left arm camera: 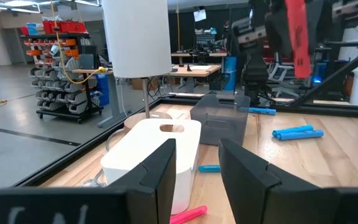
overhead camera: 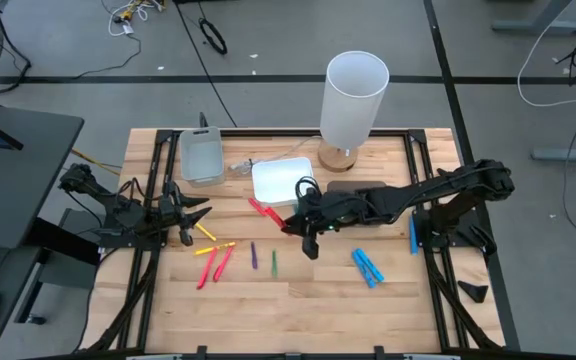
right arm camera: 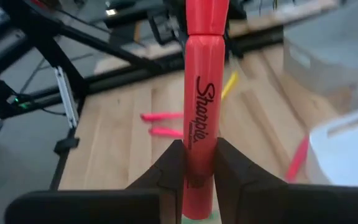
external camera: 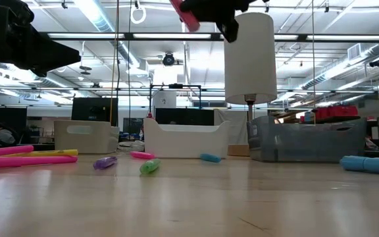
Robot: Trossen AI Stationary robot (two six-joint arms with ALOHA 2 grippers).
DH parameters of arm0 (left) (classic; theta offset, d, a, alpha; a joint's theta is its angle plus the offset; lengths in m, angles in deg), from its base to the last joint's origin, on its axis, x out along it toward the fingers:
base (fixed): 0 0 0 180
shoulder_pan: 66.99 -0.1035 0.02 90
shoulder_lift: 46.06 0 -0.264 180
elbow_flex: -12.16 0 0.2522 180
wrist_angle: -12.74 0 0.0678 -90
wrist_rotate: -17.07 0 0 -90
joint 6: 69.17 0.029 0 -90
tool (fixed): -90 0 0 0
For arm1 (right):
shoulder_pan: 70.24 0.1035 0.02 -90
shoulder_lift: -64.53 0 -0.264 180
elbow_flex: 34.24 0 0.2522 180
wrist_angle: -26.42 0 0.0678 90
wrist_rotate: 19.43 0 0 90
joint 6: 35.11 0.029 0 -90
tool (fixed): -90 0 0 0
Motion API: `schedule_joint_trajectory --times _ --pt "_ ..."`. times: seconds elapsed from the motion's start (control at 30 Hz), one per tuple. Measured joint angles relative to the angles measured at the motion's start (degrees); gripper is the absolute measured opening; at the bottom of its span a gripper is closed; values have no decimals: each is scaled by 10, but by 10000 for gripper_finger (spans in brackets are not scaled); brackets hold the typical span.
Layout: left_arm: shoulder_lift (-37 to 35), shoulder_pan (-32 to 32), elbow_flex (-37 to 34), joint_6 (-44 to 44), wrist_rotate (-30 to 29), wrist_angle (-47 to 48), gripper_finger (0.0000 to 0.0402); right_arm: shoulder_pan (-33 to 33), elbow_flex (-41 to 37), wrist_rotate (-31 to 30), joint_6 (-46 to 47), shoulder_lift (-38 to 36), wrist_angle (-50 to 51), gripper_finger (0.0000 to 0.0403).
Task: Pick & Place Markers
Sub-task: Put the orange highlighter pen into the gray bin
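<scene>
My right jaws (right arm camera: pixel 194 171) are clamped on a red marker (right arm camera: pixel 201 93), a smooth coral-red stick with black script lettering down its barrel. Its long axis runs straight out from between my fingers (right arm camera: pixel 166 168), and I hold it lifted above the table (overhead camera: pixel 298 300), just beside the white tray (overhead camera: pixel 281 180).

My left jaws (left arm camera: pixel 194 174) stand a little apart with nothing between them, waiting at the table's left edge.

The other markers lie flat on the wood: two yellow markers (overhead camera: pixel 206 231) and two pink markers (overhead camera: pixel 214 264) toward my left arm, a purple marker (overhead camera: pixel 254 256) and a green marker (overhead camera: pixel 274 262) side by side near the middle, both lying front to back, and two blue markers (overhead camera: pixel 367 266) together toward my right arm, slanted. Another pink marker (overhead camera: pixel 259 208) lies just beside the white tray.

I cannot tell what is inside the white tray, the grey tray (overhead camera: pixel 201 155) at the back left, or the dark tray (left arm camera: pixel 219 118) beside the white one.
</scene>
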Motion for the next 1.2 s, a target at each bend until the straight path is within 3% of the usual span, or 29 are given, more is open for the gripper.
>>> schedule_joint_trajectory --times 0.5,0.97,1.2 --pt "0 0 0 0 0 0 128 1 0 0 -59 0 -123 55" --pt "0 0 0 -1 9 -1 128 1 0 -8 -75 0 -160 55" --pt "0 0 2 16 111 -16 128 1 0 -14 -75 0 -161 55"
